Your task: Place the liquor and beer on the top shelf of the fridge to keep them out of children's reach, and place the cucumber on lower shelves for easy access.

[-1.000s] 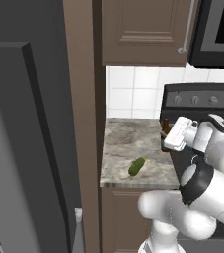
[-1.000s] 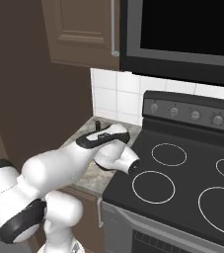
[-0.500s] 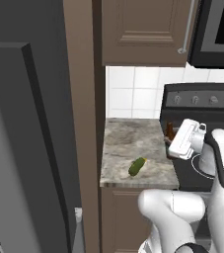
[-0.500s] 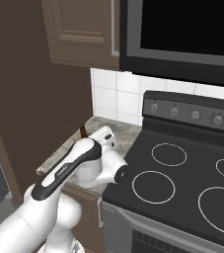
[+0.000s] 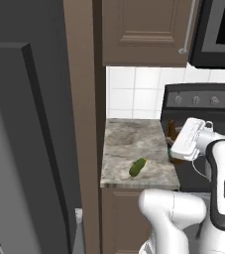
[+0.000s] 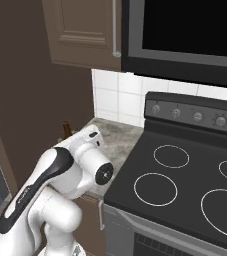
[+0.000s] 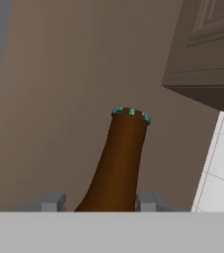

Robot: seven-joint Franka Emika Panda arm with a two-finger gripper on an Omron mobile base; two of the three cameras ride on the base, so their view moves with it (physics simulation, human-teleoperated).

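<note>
My gripper (image 7: 101,201) is shut on the beer (image 7: 118,163), a dark brown bottle whose long neck with a teal rim rises between the two finger tips. From the left base camera, the hand (image 5: 189,138) holds the beer (image 5: 172,131) just above the counter's right edge, beside the stove. The beer's neck (image 6: 66,129) sticks up behind the hand (image 6: 87,141) in the right base view. A little left of the hand and nearer the front, the small green cucumber (image 5: 138,167) lies on the speckled counter (image 5: 129,139). The fridge's dark grey door (image 5: 20,149) stands at the left. The liquor and the shelves are out of view.
A tall brown panel (image 5: 84,124) separates the fridge from the counter. Brown wall cabinets (image 5: 143,30) hang above the counter. The black stove (image 6: 185,185) with its ring burners and knob panel sits to the right, under a dark microwave (image 6: 185,35).
The arm has swung and its elbow has shifted. The hand has carried the beer a little nearer the front. The cucumber has not moved.
</note>
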